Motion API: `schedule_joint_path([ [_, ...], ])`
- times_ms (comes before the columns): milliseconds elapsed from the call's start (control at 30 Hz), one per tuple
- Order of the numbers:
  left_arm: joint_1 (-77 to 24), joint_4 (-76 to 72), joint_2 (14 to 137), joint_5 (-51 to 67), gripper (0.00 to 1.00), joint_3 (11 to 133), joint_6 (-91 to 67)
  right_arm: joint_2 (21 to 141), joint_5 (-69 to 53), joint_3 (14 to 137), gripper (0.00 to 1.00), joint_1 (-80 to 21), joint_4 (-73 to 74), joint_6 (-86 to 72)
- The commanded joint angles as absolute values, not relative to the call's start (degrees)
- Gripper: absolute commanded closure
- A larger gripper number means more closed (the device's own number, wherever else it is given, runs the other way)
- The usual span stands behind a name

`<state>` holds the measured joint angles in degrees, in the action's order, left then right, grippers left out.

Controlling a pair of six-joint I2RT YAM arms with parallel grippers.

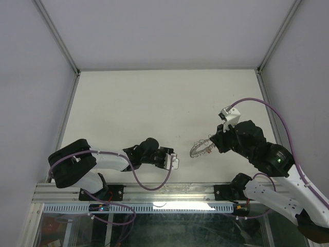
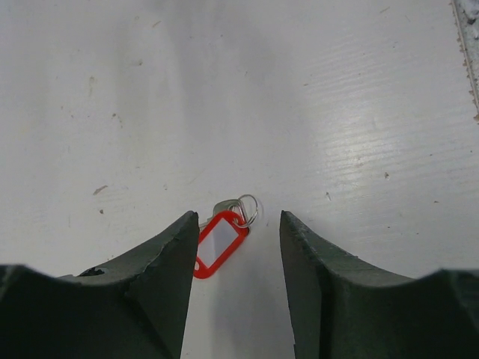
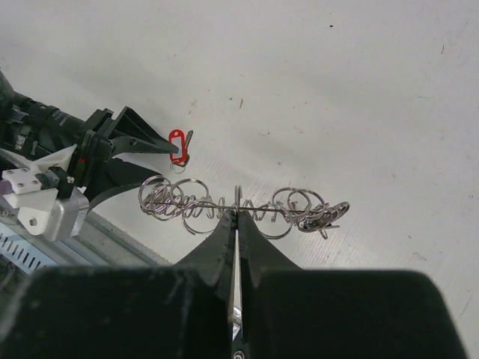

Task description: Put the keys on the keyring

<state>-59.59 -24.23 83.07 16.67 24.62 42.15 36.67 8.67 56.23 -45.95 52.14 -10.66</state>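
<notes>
Low over the table (image 1: 154,103), left gripper (image 2: 239,212) has its jaws partly apart and holds nothing. The keys (image 2: 221,243), a red tag with a small silver key, lie flat on the table between its fingertips, with the tag edge hidden behind one finger. To the right, the keyring (image 3: 247,206) is near the keys but not touching. right gripper (image 3: 237,218) is pinched tight on its wire.

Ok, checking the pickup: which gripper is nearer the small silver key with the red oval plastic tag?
Left. The left gripper is open right at the red-tagged key; the right gripper is farther off, clamping the wire keyring.
</notes>
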Motion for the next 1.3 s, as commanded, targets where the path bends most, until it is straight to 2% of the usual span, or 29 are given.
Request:
schedule_joint_path([
  [0, -59.7, -23.0, 85.3, 19.4, 0.54, 27.8, 44.2, 35.8, 8.5, 56.9, 1.00, -46.1, 47.0, -11.3],
  [867, -58.2, -14.0, 88.2, 18.6, 0.60, 30.6, 46.2, 36.1, 8.1, 56.5, 1.00, -46.0, 46.3, -11.1],
  [1067, -58.1, -12.4, 90.0, 19.0, 0.66, 32.0, 45.8, 36.1, 8.0, 56.6, 1.00, -46.0, 46.3, -11.4],
  [1267, -58.0, -10.9, 90.2, 18.1, 0.77, 32.2, 44.6, 36.3, 7.9, 56.7, 1.00, -46.0, 46.2, -11.4],
])
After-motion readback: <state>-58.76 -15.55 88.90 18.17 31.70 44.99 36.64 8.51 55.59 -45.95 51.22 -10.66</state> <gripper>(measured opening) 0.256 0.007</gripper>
